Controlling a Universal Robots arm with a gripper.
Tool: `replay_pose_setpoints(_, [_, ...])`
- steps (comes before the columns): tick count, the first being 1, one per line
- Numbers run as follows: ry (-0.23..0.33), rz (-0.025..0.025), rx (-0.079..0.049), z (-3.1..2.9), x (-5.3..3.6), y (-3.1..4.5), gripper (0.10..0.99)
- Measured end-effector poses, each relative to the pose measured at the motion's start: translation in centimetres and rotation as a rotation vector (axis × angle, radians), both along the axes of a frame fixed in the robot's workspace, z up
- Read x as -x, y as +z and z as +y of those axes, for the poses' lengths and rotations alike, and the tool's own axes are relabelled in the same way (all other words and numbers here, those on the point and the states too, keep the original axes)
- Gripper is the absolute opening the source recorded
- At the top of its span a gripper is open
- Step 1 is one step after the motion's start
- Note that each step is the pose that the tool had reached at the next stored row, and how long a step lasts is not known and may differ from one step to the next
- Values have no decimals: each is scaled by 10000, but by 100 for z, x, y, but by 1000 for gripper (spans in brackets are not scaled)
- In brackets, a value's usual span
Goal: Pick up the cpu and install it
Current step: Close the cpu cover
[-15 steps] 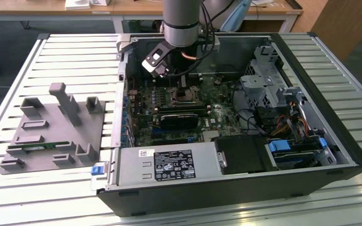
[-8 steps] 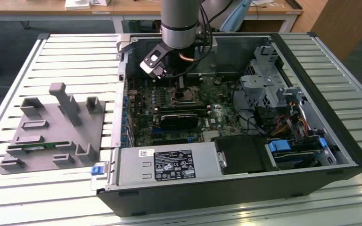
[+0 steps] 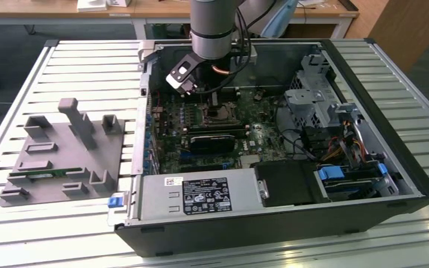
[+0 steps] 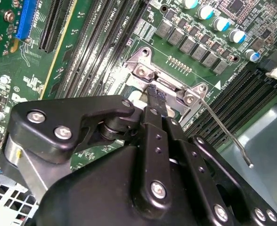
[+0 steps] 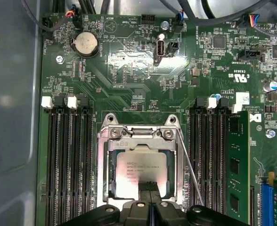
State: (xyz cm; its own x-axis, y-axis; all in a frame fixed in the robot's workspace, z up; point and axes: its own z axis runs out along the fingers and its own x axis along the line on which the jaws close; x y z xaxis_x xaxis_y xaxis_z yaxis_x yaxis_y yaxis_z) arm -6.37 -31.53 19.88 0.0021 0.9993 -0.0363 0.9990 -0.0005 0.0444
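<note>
In the first wrist view the cpu (image 5: 138, 165), a silver-grey square chip, lies flat inside the metal-framed socket (image 5: 141, 134) on the green motherboard. My gripper (image 5: 149, 188) is shut, its two dark fingers pressed together with nothing between them. The tips sit over the chip's near edge, and I cannot tell whether they touch it. In the second wrist view the gripper (image 4: 153, 96) points down at the socket frame (image 4: 145, 70), and its black body hides the chip. The exterior view has the gripper (image 3: 213, 102) low inside the open computer case, just above the socket (image 3: 216, 115).
The thin wire socket lever (image 5: 191, 176) stands free beside the frame, sticking outward (image 4: 228, 136). Memory slots flank the socket, one holding a green stick (image 5: 237, 165). Case walls (image 3: 393, 111), drive cages and cables surround the board. A grey fixture (image 3: 58, 156) sits at the exterior view's left.
</note>
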Motion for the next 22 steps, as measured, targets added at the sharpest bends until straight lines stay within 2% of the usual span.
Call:
replay_pose_setpoints(2, [0,-14,-20,3,-2,15,106])
replay_pose_setpoints(6, [-1,3,-8,1,-2,75,106])
replay_pose_setpoints(9, [-1,24,-7,1,-44,76,106])
replay_pose_setpoints(17, [-1,26,-7,1,-145,75,106])
replay_pose_setpoints(22, [0,26,-8,2,-174,75,106])
